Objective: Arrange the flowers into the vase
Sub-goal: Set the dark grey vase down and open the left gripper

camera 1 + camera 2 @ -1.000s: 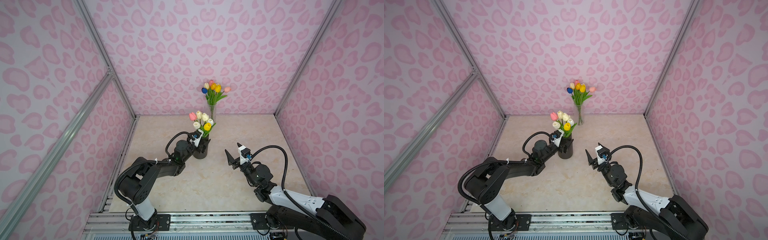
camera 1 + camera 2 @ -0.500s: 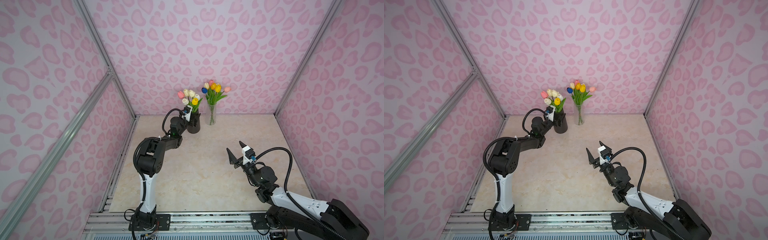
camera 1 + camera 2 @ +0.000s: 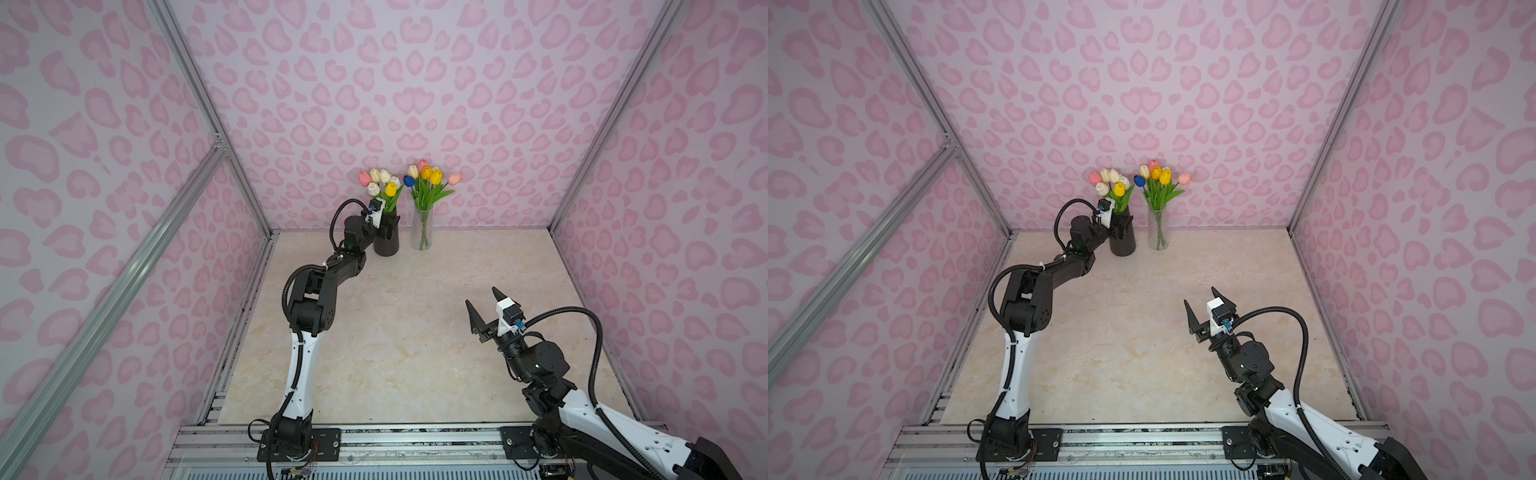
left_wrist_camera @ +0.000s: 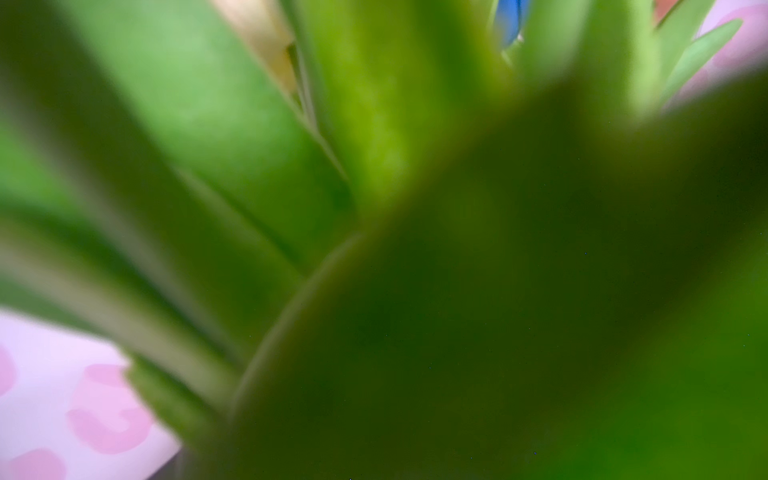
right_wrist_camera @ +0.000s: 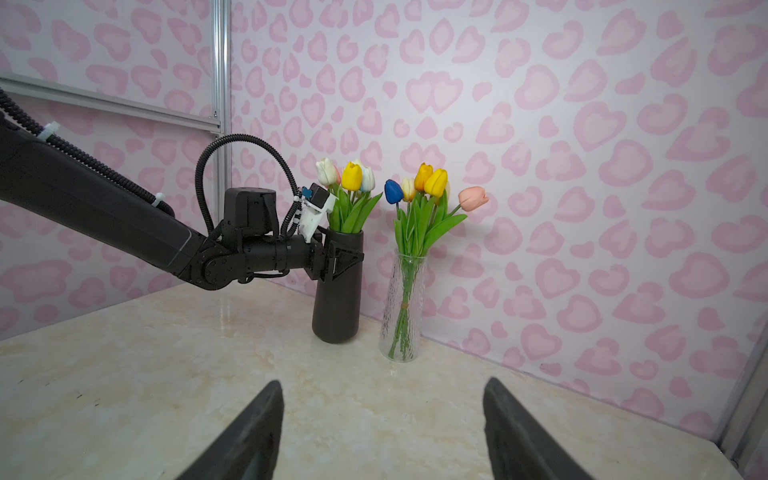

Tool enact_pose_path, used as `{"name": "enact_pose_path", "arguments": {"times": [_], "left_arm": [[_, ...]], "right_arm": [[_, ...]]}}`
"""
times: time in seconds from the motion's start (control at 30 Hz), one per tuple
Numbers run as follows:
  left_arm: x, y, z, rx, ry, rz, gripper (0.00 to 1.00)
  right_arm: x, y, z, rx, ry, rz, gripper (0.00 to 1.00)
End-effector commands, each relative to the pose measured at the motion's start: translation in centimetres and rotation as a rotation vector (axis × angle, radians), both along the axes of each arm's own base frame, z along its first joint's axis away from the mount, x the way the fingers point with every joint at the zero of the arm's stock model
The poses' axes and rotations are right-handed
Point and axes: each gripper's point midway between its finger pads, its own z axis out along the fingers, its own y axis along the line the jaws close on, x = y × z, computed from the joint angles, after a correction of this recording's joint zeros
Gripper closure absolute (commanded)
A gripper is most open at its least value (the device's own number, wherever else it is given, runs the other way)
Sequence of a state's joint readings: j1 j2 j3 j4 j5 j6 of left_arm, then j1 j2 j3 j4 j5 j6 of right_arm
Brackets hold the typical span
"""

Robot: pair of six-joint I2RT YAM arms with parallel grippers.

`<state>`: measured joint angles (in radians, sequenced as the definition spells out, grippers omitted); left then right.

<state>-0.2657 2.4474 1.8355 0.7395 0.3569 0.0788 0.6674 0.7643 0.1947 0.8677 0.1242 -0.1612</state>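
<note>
The left gripper (image 5: 347,257) was clamped round the upper body of the black vase (image 5: 336,307), a finger on either side, its arm stretched low across the table (image 3: 395,332). That vase stood upright on its base by the back wall, long axis vertical, just beside the glass vase (image 5: 402,307) but not touching it. Every one of the flowers (image 5: 351,178) in sight stood in one vase or the other, and none lay on the table. The right gripper (image 3: 481,296) hung empty with its jaws spread wide, facing both vases from well back. So the letting-go looked like the left arm's job: fingers apart, then straight back along its own line, away from the glass.
</note>
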Motion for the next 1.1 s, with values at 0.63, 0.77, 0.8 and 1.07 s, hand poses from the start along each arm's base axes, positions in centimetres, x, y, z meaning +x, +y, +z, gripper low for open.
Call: {"name": "enact_pose_path", "arguments": {"times": [0.63,0.77,0.8,1.07], "left_arm": [[-0.3,0.9,2.6,0.045,-0.151,0.047,0.03],[-0.9,1.0,3.2,0.047,-0.165,0.048,0.03],[-1.0,1.0,3.3,0.047,-0.166,0.047,0.03],[-3.6,2.1,3.7,0.069,-0.177,0.049,0.03]], "right_arm": [[0.2,0.0,-0.2,-0.047,0.018,-0.01,0.26],[0.4,0.1,-0.1,-0.049,0.015,-0.009,0.26],[0.5,0.1,0.0,-0.047,0.013,-0.01,0.26],[0.6,0.2,0.3,-0.053,0.008,-0.012,0.25]]}}
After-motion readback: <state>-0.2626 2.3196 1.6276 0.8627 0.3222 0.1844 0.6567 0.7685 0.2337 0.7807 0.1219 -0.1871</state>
